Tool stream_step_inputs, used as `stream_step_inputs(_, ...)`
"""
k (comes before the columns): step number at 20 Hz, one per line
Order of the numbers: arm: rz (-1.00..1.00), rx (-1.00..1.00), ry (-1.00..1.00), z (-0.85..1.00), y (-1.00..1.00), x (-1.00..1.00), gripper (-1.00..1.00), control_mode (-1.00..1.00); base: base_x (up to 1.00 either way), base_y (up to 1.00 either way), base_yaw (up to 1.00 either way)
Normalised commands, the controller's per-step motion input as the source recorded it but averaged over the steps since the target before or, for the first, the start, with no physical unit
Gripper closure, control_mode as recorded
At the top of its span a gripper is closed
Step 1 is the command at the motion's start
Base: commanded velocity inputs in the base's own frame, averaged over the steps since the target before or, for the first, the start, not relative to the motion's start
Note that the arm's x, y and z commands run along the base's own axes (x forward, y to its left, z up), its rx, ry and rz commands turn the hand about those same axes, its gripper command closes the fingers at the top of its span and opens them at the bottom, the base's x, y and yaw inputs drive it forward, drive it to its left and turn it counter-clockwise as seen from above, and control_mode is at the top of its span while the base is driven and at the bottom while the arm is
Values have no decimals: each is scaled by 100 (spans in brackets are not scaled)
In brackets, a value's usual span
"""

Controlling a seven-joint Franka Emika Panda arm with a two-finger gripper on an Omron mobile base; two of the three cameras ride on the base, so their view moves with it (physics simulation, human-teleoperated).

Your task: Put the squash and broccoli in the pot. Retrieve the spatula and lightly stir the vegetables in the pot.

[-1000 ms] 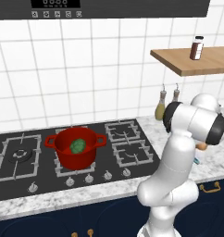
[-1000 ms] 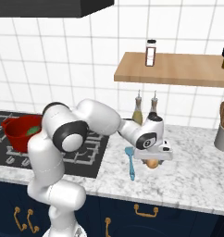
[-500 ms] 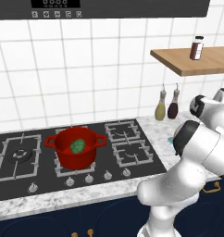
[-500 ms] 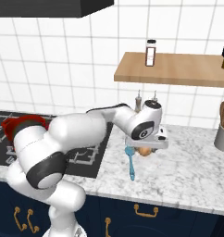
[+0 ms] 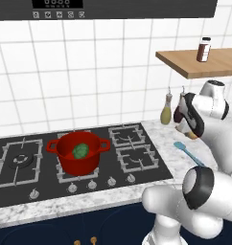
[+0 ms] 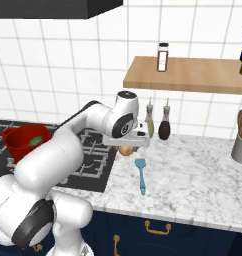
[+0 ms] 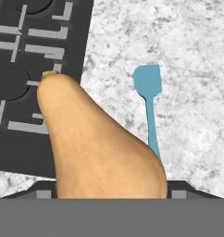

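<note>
A: Cooktop, left side?

B: Red pot (image 5: 78, 152) sits on a middle burner of the hob (image 5: 137, 160), broccoli (image 5: 80, 150) inside it.

A: The claw?

B: Gripper (image 6: 127, 148) hangs above the marble counter (image 6: 203, 165), just right of the hob, jaws spread wide around a tan butternut squash (image 7: 102, 148) lifted clear of the surface.

A: Spatula?

B: Light-blue spatula (image 6: 141, 175) lies flat on the counter beneath the squash, blade toward the wall.
</note>
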Motion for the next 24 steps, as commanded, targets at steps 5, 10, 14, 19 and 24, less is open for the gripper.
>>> stream_step_inputs(5, 8, 0, 3, 32, 100, -3, 100, -100, 0, 0, 0)
stream_step_inputs(10, 7, 0, 3, 25, 100, 0, 100, -100, 0, 0, 0)
stream_step_inputs(14, 8, 0, 3, 12, 100, 0, 100, -100, 0, 0, 0)
stream_step_inputs(19, 8, 0, 2, 7, 100, 0, 100, -100, 0, 0, 0)
stream_step_inputs(24, 7, 0, 0, 8, 100, 3, 100, -100, 0, 0, 0)
